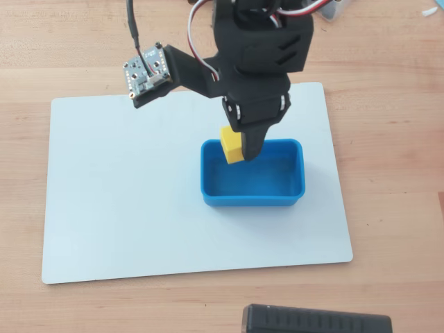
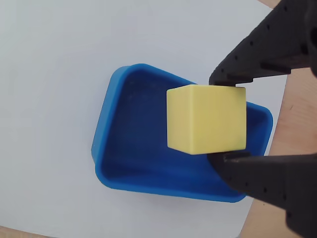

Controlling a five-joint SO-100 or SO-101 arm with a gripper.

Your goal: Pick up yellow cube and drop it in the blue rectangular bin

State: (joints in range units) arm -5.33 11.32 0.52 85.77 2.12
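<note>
Item: 1 yellow cube (image 2: 206, 119), unmarked, clamped in black gripper (image 2: 225, 120), held over blue rectangular bin (image 2: 130, 148); white board (image 1: 125, 194) beneath.

Matte yellow cube (image 2: 205, 119), smooth plastic blue bin (image 2: 124, 144) (wood table (image 1: 388, 208)).

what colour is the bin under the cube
Bright blue: the bin shows best in the wrist view, below the yellow cube held in the gripper.
</note>
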